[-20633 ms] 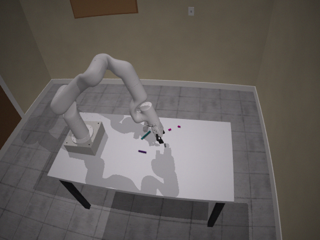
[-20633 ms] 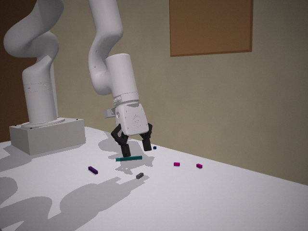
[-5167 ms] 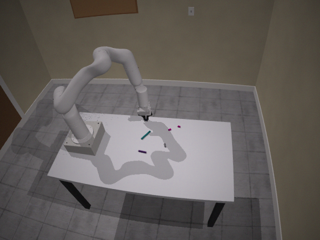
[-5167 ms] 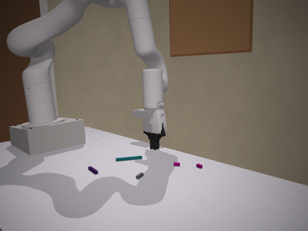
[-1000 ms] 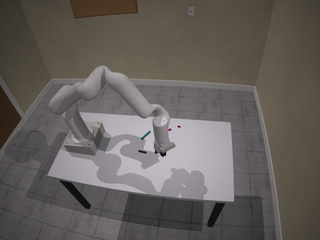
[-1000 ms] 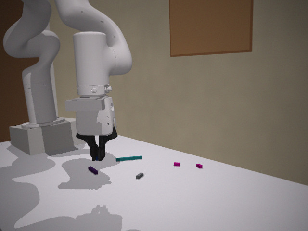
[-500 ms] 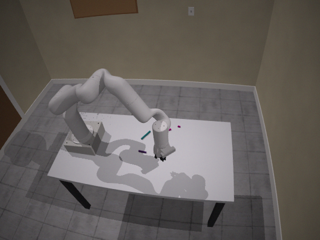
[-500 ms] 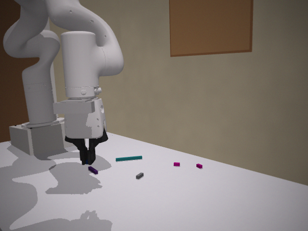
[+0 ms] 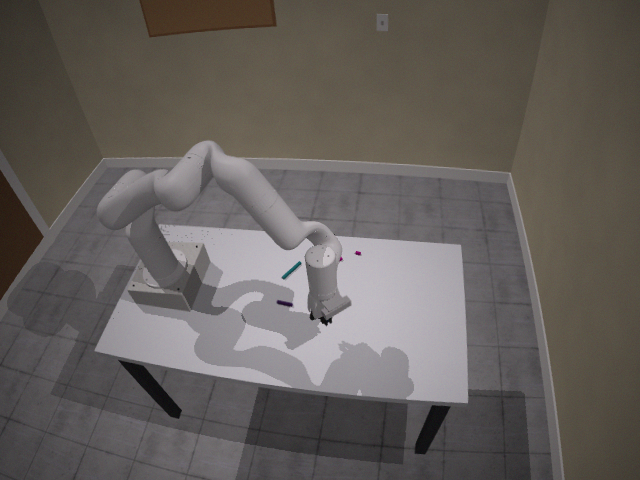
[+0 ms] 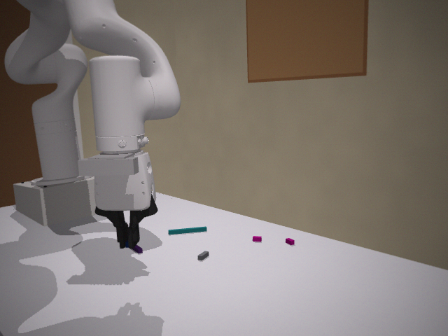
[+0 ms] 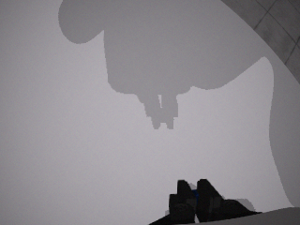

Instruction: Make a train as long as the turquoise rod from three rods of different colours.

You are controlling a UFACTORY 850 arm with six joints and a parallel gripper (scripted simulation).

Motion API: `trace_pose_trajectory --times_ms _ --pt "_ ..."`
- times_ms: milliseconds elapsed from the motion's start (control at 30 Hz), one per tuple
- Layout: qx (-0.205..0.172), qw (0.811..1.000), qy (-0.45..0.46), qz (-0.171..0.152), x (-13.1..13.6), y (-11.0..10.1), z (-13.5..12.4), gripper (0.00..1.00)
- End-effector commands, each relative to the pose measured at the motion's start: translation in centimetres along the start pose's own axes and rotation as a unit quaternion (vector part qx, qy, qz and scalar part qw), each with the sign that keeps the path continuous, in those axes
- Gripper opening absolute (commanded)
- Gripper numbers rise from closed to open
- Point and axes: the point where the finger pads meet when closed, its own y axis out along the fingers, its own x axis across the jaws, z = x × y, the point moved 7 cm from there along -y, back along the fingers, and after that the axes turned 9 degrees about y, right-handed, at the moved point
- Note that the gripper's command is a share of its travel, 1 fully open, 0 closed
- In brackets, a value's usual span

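Note:
My gripper (image 9: pixel 323 320) (image 10: pixel 126 243) (image 11: pixel 190 195) is shut on a tiny blue rod (image 11: pixel 195 195) (image 10: pixel 126 245), of which only a sliver shows between the fingertips. It hangs low over the white table (image 9: pixel 413 320) (image 10: pixel 289 289). The turquoise rod (image 9: pixel 291 270) (image 10: pixel 187 230) lies flat behind the gripper. A purple rod (image 9: pixel 284 303) (image 10: pixel 137 248) lies to the gripper's left in the top view. A grey rod (image 10: pixel 203 255) lies in front of the turquoise one and is hidden by the arm in the top view. Two magenta rods (image 10: pixel 257 239) (image 10: pixel 290 241) lie apart at the far side; one also shows in the top view (image 9: pixel 357 253).
The arm's base block (image 9: pixel 170 281) (image 10: pixel 50 202) stands at the table's left end. The wrist view shows bare table, the arm's shadow, my fingertips and a corner of the floor. The table's front edge (image 9: pixel 289 384) is well away from the gripper.

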Motion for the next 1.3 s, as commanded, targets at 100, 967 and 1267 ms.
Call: trace_pose_trajectory --times_ms 100,967,1267 --pt "0.001 1.0 0.0 0.001 -0.1 1.9 0.1 0.04" --pt "0.001 1.0 0.0 0.001 -0.2 7.1 0.2 0.04" --pt "0.001 1.0 0.0 0.001 -0.2 7.1 0.2 0.04"
